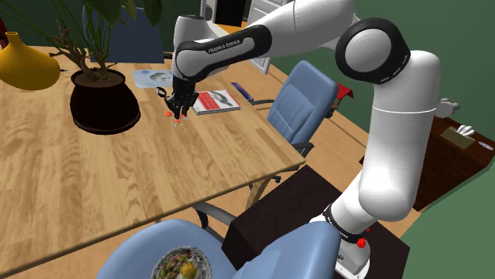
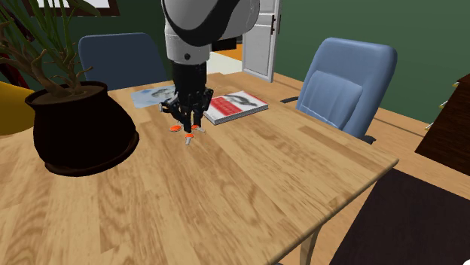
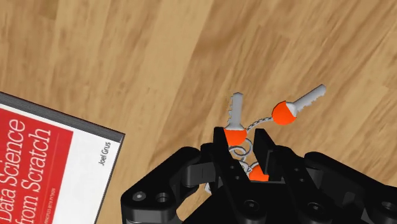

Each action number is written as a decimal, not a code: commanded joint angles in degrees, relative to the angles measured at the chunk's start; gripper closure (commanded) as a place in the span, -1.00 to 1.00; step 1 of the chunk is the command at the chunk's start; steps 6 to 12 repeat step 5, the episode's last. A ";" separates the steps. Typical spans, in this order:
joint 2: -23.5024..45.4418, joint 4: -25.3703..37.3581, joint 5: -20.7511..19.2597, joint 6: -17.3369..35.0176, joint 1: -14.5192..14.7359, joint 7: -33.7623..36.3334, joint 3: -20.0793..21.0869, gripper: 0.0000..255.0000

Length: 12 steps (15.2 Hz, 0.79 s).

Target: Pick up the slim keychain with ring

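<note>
The hand (image 3: pixel 245 154) is clamped on the keychain (image 3: pixel 284 112). Its two black fingers (image 3: pixel 215 158) press in on the wire ring and one orange key head between them. Two other orange-headed keys fan out past the fingertips, silver blades pointing away.

In the second exterior view the hand (image 2: pixel 188 122) points straight down, and the keychain (image 2: pixel 175 128) sits at its tips, low over the desk (image 2: pixel 263 177). Whether the lowest key touches the wood cannot be told.

The grasp looks made, so the step in hand is judged to be the lift. The next move calls for a straight rise with a firm grip, since the hold is on a thin ring and the loose keys could swing or slip out.

The forearm reaches in roughly level from the shoulder view's right, above the desk (image 1: pixel 119 182), with the wrist turned down over the hand (image 1: pixel 178 109). Just beside the hand lies a red and white book (image 3: pixel 38 159), apart from the keys. Farther off stands a dark plant pot (image 2: pixel 79 128).
</note>
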 commanded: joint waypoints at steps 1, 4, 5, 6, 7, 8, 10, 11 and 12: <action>-0.88 0.18 0.25 -1.06 -0.15 -0.18 0.12 1.00; -1.61 0.81 0.46 -2.41 -0.22 -0.28 0.23 1.00; -1.60 0.82 0.46 -2.41 -0.22 -0.28 0.23 1.00; -1.60 0.82 0.46 -2.41 -0.22 -0.28 0.23 1.00; -1.60 0.82 0.46 -2.41 -0.22 -0.28 0.23 1.00; -1.60 0.82 0.46 -2.41 -0.22 -0.28 0.23 1.00; -1.60 0.82 0.46 -2.41 -0.22 -0.28 0.23 1.00; -1.60 0.82 0.46 -2.41 -0.22 -0.28 0.23 1.00; -1.60 0.82 0.46 -2.41 -0.22 -0.28 0.23 1.00</action>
